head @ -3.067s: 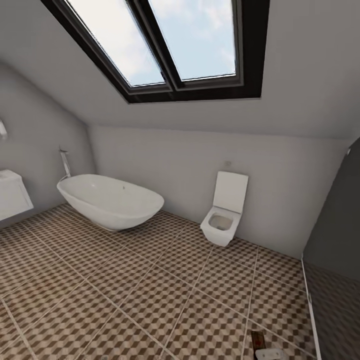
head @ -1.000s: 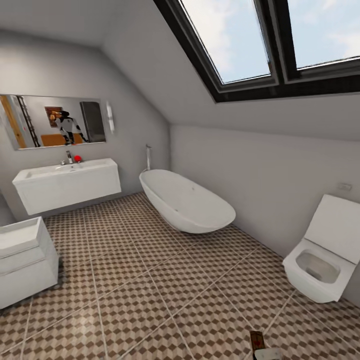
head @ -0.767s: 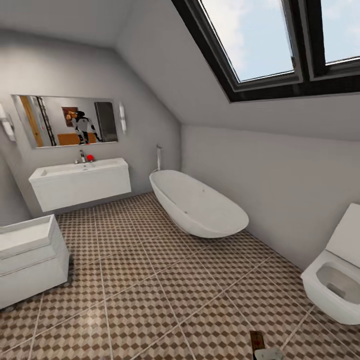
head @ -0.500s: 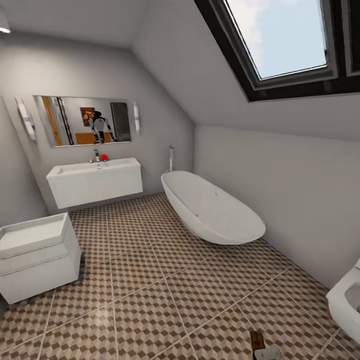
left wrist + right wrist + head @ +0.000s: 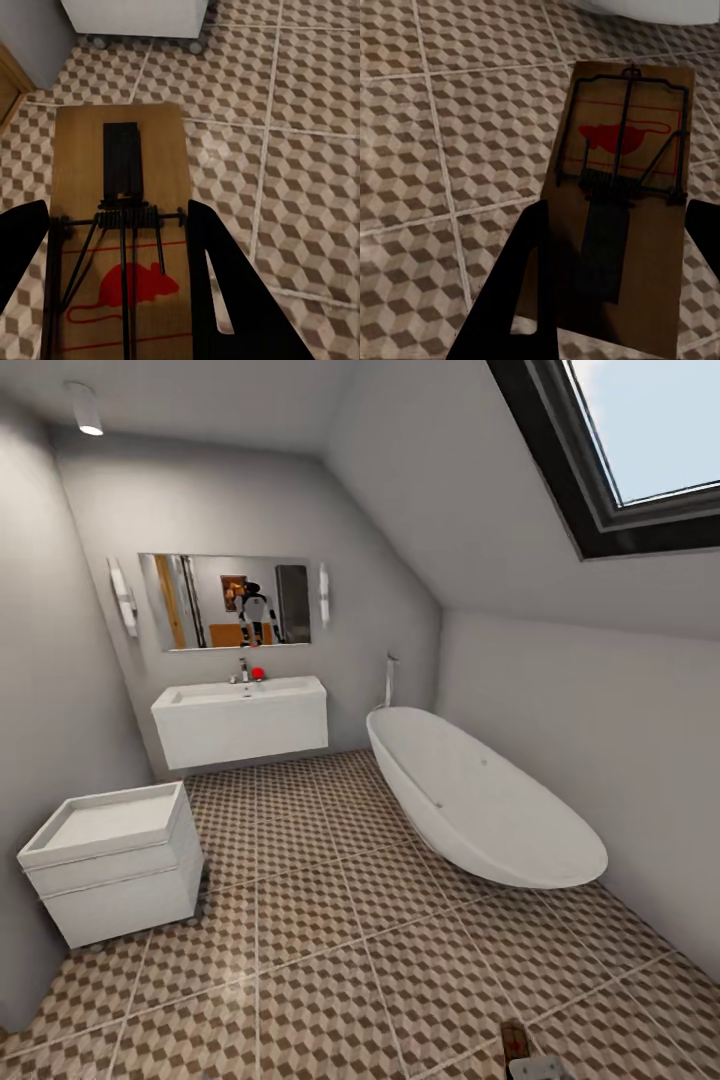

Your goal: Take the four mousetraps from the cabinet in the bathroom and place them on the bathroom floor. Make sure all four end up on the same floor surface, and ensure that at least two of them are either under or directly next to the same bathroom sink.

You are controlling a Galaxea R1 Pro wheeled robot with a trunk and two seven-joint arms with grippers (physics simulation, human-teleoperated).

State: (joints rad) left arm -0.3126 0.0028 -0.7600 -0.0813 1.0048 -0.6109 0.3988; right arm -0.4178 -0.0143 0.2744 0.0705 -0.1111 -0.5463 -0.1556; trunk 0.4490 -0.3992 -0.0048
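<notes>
With each gripper clamped on a mousetrap, the left gripper pinching one and the right gripper pinching another by the long edges, both boards hang above the bathroom floor. The bathroom sink stands well apart on the far wall, beside the bathtub. Risk one: the grip is narrow, so base travel could let a board slip and drop short of the sink. Risk two: the white drawer unit lies near the route on the left side; a wide turn could strike it.
</notes>
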